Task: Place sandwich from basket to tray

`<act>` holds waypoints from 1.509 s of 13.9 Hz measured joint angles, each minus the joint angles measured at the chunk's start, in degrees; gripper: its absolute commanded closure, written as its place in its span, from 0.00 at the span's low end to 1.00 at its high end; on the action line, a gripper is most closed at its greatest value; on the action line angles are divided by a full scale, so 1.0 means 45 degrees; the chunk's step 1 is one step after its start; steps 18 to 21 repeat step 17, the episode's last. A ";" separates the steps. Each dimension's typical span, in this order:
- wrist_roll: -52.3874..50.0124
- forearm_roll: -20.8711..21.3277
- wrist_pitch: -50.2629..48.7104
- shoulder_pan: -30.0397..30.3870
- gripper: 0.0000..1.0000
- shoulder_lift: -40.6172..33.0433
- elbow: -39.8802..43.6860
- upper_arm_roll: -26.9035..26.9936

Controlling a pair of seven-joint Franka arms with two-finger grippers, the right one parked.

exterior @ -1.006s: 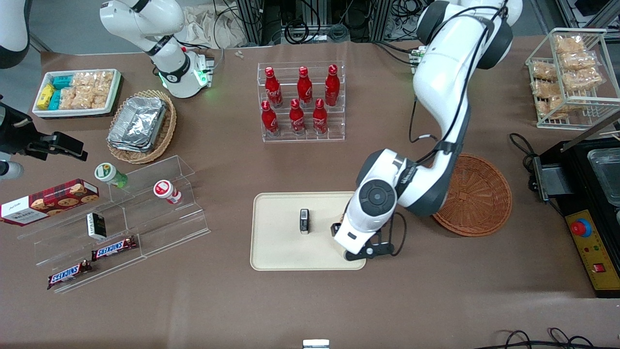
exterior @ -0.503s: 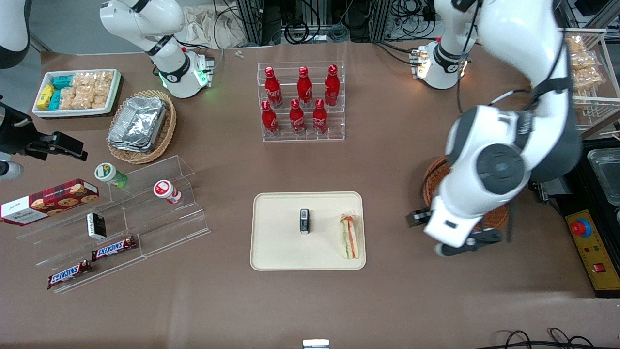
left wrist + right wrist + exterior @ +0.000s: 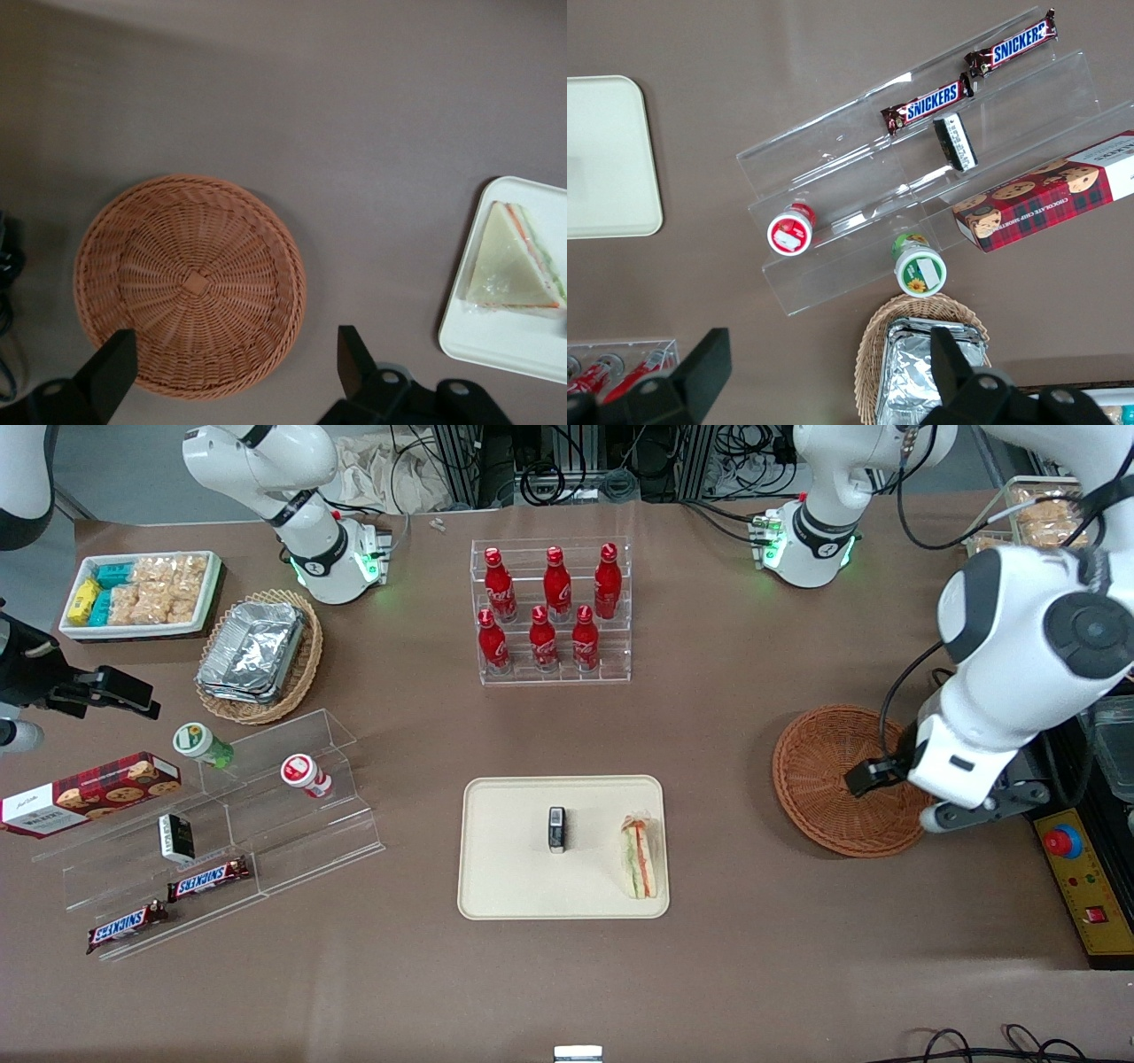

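The gripper (image 3: 226, 367) has swung off from the tray to above the basket (image 3: 850, 779), fingers (image 3: 353, 359) spread apart with nothing in them. The sandwich (image 3: 640, 856) sits on the tray (image 3: 505, 868) beside the small dark block (image 3: 556, 829). Brown tabletop (image 3: 709, 974) all around.

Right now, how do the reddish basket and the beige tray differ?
The basket is round, woven and reddish-brown; the tray is rectangular, smooth and cream. The basket holds nothing; the tray carries the sandwich near its edge toward the basket, plus a small dark block at centre. The gripper, fingers open, hovers over the basket, not the tray. Both are shallow and rest flat on the table.
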 measured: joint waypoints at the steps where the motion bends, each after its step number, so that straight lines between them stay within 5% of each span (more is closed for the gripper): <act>1: 0.0214 0.0000 0.0020 0.0225 0.00 -0.0164 0.0039 -0.0004; 5: 0.1321 -0.0012 -0.0184 0.1392 0.00 -0.0275 0.0418 0.0009; 15: 0.1419 -0.0015 -0.3580 0.1378 0.00 -0.0875 0.2294 -0.0275; 21: 0.1426 -0.0149 -0.3694 0.1359 0.00 -0.0802 0.2523 -0.0276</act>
